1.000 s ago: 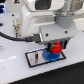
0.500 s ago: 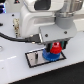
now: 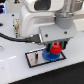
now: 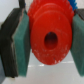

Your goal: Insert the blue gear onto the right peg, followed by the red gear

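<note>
In the exterior view the blue gear [image 3: 51,55] lies flat on the grey black-edged plate [image 3: 35,59], toward the exterior view's right end. The red gear [image 3: 56,48] hangs just above it, held between the fingers of my gripper [image 3: 56,47]. Up close in the wrist view, the red gear [image 4: 50,35] fills the picture, its centre hole facing the camera, clamped between the teal finger pads [image 4: 21,45]. The right peg is hidden under the gears.
A thin dark pin [image 3: 36,58] stands on the plate toward the exterior view's left. A black cable [image 3: 15,36] loops from the arm across the white table [image 3: 20,75].
</note>
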### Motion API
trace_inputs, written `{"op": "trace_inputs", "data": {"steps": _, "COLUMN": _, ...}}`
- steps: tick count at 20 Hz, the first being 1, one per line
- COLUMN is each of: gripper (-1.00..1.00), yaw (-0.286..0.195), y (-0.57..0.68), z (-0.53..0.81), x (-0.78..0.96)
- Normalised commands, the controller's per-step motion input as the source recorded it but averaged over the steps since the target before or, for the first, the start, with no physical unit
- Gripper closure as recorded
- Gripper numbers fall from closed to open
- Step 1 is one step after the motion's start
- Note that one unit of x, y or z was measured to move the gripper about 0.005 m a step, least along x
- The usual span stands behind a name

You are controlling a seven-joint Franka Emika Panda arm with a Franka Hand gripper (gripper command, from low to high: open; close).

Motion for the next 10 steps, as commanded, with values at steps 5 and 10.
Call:
{"op": "trace_inputs", "data": {"steps": 5, "gripper": 1.00, "yaw": 0.000, "y": -0.05, "z": -0.14, "x": 0.21}}
{"op": "trace_inputs", "data": {"steps": 10, "gripper": 1.00, "yaw": 0.000, "y": -0.13, "z": -0.25, "x": 0.15}}
